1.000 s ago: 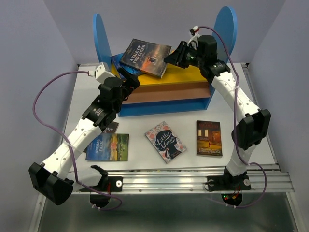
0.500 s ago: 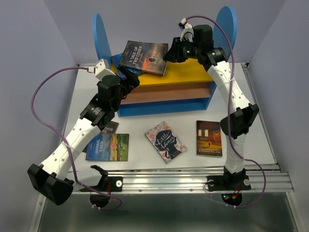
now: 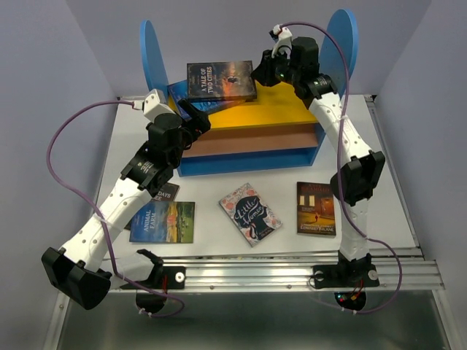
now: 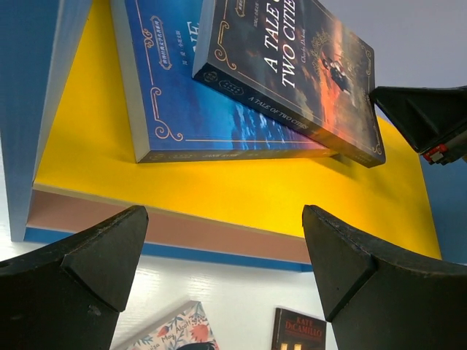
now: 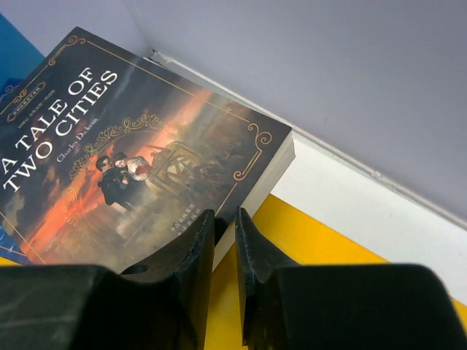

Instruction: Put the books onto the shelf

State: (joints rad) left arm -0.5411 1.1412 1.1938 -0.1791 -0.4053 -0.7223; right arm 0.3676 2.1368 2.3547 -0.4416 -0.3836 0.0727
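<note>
At the back of the table (image 3: 208, 240), over the shelf (image 3: 284, 109): right gripper (image 3: 257, 73) narrowed against the right edge of the Tale of Two Cities book (image 3: 221, 80), fingers (image 5: 190, 255) almost together and pushing it, nothing caught between them. Book not held, resting on top of the blue book (image 4: 190, 102) that lies flat on the yellow top board beside the left panel. Against a second ago: squared up, no longer skewed with a corner toward the front, title now level to the overhead camera; turned about in place, its right end swung back. Right forearm stretched farther over the shelf, elbow drawn in toward the middle of the table. Left gripper (image 3: 198, 120) spread wide, holding nothing, poised at the shelf's front left corner, shifted only slightly since. Flat on the table in front of the shelf, unmoved: Animal Farm book (image 3: 164, 221), Little Women book (image 3: 250, 213), dark book (image 3: 316, 208) with a lit window on its cover, and a half-hidden book (image 3: 169, 192) tucked under the left arm.
</note>
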